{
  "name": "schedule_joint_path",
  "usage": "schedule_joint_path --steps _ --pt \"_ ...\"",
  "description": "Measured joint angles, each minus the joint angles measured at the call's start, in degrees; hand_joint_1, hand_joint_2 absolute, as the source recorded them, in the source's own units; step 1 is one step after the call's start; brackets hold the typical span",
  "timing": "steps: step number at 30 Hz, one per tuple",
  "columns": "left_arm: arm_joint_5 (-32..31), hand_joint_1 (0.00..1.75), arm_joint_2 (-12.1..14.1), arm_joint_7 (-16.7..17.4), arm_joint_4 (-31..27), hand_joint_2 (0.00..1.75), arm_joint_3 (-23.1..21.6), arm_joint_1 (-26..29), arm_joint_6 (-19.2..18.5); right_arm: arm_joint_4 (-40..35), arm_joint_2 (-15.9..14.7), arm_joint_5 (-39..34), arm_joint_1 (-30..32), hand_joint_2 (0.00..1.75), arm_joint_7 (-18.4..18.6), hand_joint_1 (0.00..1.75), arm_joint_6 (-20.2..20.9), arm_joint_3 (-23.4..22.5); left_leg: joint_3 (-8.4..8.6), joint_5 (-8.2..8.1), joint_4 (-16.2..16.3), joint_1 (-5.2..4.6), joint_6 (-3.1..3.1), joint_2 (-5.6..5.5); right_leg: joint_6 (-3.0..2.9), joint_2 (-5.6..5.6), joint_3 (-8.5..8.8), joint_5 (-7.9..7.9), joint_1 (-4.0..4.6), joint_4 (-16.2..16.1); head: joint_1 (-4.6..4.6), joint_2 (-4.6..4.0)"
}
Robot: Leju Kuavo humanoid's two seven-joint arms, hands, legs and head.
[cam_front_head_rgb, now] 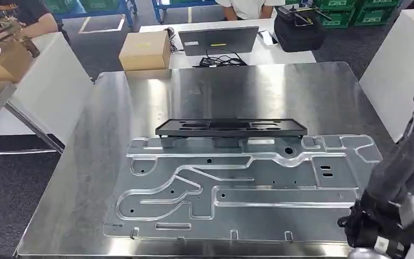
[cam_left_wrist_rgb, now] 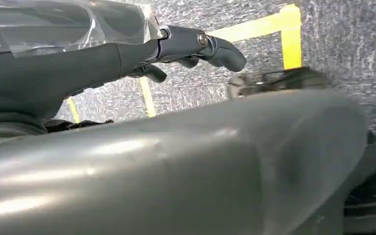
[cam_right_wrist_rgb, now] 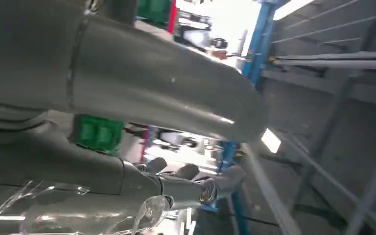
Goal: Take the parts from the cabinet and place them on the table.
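Observation:
A large stamped silver metal plate (cam_front_head_rgb: 237, 186) lies flat on the steel table (cam_front_head_rgb: 221, 86), close to its near edge. A long black plastic part (cam_front_head_rgb: 230, 127) lies across the plate's far edge. My right hand (cam_front_head_rgb: 409, 156) is raised at the table's right side, just off the plate's right end, with dark fingers pointing up and nothing in them. In the right wrist view the right hand (cam_right_wrist_rgb: 186, 183) has its fingers stretched out and bare. My left hand (cam_left_wrist_rgb: 191, 46) hangs over the grey floor, its fingers loosely apart and holding nothing.
Behind the steel table stands a white desk with a cardboard box (cam_front_head_rgb: 145, 50), a laptop (cam_front_head_rgb: 218, 40) and a black bag (cam_front_head_rgb: 299, 27). White tables flank it at left (cam_front_head_rgb: 48, 81) and right (cam_front_head_rgb: 399, 65). People sit at the back. Yellow tape (cam_left_wrist_rgb: 291, 34) marks the floor.

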Motion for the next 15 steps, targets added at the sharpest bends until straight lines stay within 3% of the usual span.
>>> schedule_joint_path --steps 2,3,4,6,7,8,9,10,12,13,14,15 --pt "0.22 0.0 -0.11 -0.02 0.0 0.0 0.0 -0.12 0.07 -3.26 0.15 1.07 3.65 0.0 -2.51 0.0 0.0 -2.82 6.45 3.72 -8.95 -0.71 1.76 -0.02 -0.06 0.01 -0.91 0.91 0.55 -0.05 0.0 0.0" --pt "0.3 0.0 0.0 -0.02 0.02 0.0 0.0 -0.28 0.11 -4.43 0.26 1.15 4.8 0.0 -3.03 0.0 0.0 -3.71 10.16 4.11 -14.31 -1.46 3.24 -0.02 -0.14 -0.01 -1.2 1.35 0.0 -0.08 0.0 0.02" --pt "0.52 0.0 0.07 -0.02 0.02 0.0 0.02 -0.42 0.22 -5.5 0.31 1.24 5.81 0.0 -3.47 0.0 0.0 -4.7 13.03 2.49 -19.29 -2.26 4.05 0.25 0.38 -0.13 -1.29 1.8 0.33 -0.21 -0.02 0.0" --pt "0.63 0.0 0.09 -0.04 0.04 0.0 0.02 -0.8 0.26 -6.99 0.37 1.22 7.83 0.0 -3.75 0.0 0.0 -6.09 12.91 3.23 -20.23 -2.6 3.36 0.2 1.37 -0.71 -1.2 3.09 -0.43 -1.21 -0.02 0.0" --pt "0.72 0.0 0.11 -0.04 0.04 0.0 0.04 -0.85 0.28 -7.77 0.44 1.15 8.47 0.0 -3.88 0.0 0.0 -6.7 12.72 4.01 -20.83 -2.98 3.46 0.19 1.93 -0.83 -1.09 3.84 -0.64 -1.92 0.0 0.02" --pt "0.79 0.0 0.11 -0.04 0.04 0.0 0.09 -0.81 0.39 -8.48 0.48 1.2 9.73 0.0 -4.24 0.0 0.0 -7.3 12.72 6.06 -22.88 -2.66 4.54 0.16 2.15 -0.77 -0.94 4.57 -0.36 -2.85 -0.04 0.0" --pt "0.83 0.0 -0.07 0.02 0.04 0.0 0.09 -0.84 0.39 -9.04 0.52 1.55 10.83 0.0 -4.8 0.0 -0.02 -7.97 13.1 7.57 -24.25 -2.32 4.35 0.26 2.0 -0.71 -1.38 3.17 -0.3 -2.64 0.0 0.02" --pt "0.94 0.0 -0.04 0.0 0.04 0.0 0.09 -0.91 0.41 -9.77 0.66 1.99 11.43 0.0 -5.29 0.0 -0.02 -8.56 12.24 8.25 -24.58 -2.22 4.81 0.28 1.99 -0.59 -1.95 -0.5 -0.09 -0.6 -0.02 0.0" --pt "1.22 0.0 -0.24 0.0 0.04 0.0 0.22 -0.88 0.41 -10.81 0.72 2.27 13.36 0.0 -6.13 0.0 -0.02 -9.74 10.81 9.61 -24.54 -2.17 4.44 0.25 2.29 -0.58 -3.32 -7.41 -0.14 6.97 -0.04 0.02" --pt "1.55 0.0 -0.3 0.0 0.04 0.0 0.39 -0.85 0.39 -11.14 0.96 2.03 15.0 0.0 -6.53 0.0 -0.02 -10.09 9.78 10.23 -24.27 -2.17 4.4 0.21 2.55 -0.56 -3.85 -8.89 -0.06 11.07 -0.02 0.02" --pt "1.7 0.0 -0.41 -0.02 0.04 0.0 0.55 -0.8 0.35 -11.51 1.09 1.46 16.15 0.0 -6.96 0.0 -0.02 -10.5 8.61 10.78 -23.78 -2.16 4.27 0.22 2.77 -0.56 -3.83 -7.81 -0.09 13.58 -0.02 0.02" --pt "1.75 0.0 -0.48 -0.07 0.04 0.0 0.7 -0.74 0.2 -11.66 1.22 0.89 16.91 0.0 -7.51 0.0 0.0 -11.07 7.39 11.13 -23.18 -2.08 4.09 0.26 2.94 -0.56 -2.97 -5.56 -0.14 13.75 -0.02 0.0"
